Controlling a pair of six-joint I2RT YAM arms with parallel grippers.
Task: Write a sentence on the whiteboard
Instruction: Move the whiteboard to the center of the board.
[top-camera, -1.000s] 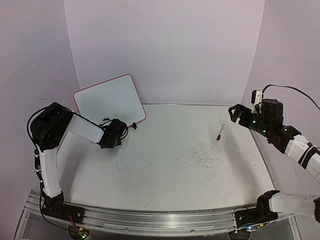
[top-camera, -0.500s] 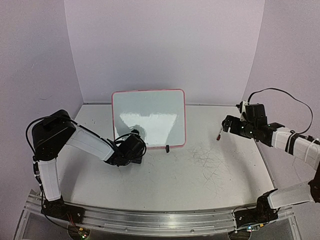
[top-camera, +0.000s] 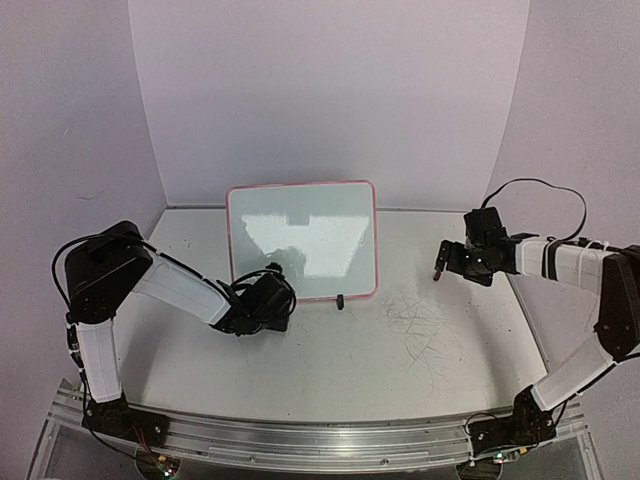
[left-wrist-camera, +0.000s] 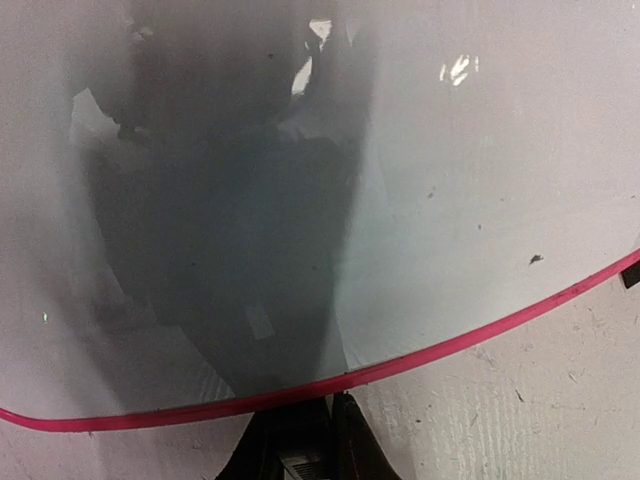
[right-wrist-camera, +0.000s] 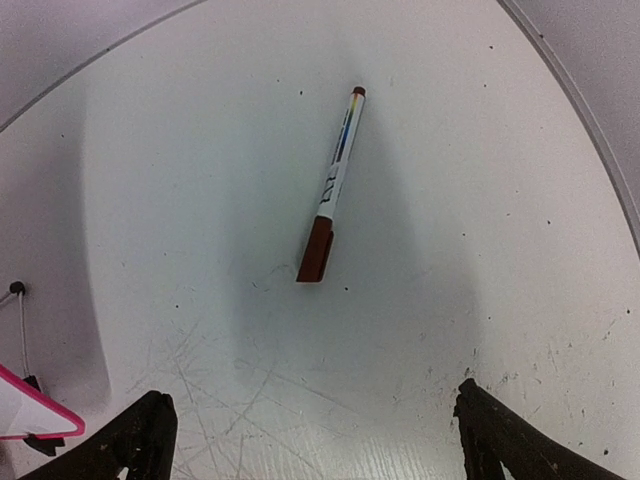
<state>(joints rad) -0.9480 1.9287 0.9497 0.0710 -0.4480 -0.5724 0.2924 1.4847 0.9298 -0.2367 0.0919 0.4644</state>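
Whiteboard (top-camera: 302, 240) — from back-left corner to upright centre

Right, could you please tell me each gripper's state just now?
Left gripper: shut on the bottom edge of the glossy, red-pink-framed whiteboard.
Right gripper: open, empty, above the white marker pen with a dark red cap.
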